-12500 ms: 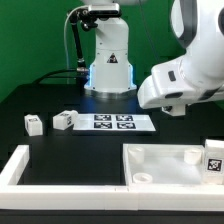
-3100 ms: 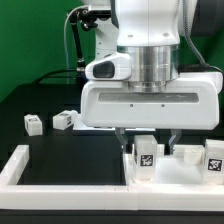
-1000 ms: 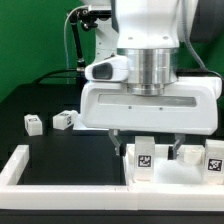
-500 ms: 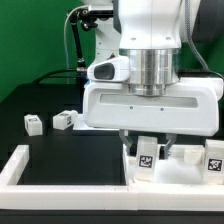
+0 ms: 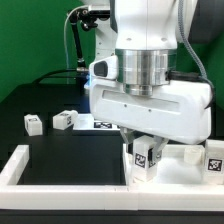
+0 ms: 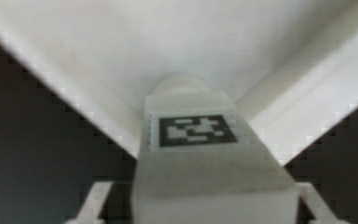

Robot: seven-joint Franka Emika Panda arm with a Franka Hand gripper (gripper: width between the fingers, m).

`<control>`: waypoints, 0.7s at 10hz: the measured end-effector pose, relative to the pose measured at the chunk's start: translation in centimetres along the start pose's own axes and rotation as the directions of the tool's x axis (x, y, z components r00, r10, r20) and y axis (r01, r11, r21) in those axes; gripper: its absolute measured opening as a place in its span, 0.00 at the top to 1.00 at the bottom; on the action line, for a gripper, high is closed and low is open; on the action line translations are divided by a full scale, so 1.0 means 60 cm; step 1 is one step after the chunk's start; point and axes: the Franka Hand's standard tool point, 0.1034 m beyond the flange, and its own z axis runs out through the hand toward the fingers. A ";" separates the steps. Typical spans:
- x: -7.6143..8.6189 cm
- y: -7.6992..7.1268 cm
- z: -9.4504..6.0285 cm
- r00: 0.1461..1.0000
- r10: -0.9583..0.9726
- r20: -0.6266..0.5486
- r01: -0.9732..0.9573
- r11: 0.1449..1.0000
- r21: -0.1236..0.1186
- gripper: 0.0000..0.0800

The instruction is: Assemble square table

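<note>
Square table slab (image 5: 180,173) one, leg blocks (image 5: 30,123) four, tool (image 5: 145,151) clamping the tilted leg block (image 5: 146,158).

Exterior cam sits low and close, facing me across the desk (image 5: 70,150); wrist cam's tight on the same leg block (image 6: 197,130).

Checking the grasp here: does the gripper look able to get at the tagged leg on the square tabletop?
Yes, it seems so: the gripper is right down over the leg, its fingers on either side, with nothing between or crowding it.
</note>
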 end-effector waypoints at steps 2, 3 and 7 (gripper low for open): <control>-0.002 0.001 0.002 0.908 0.414 0.062 -0.417 0.908 0.037 0.63; -0.004 -0.001 0.003 0.814 0.567 0.122 -0.576 0.816 0.047 0.63; -0.008 -0.002 0.005 0.823 0.555 0.121 -0.563 0.825 0.045 0.33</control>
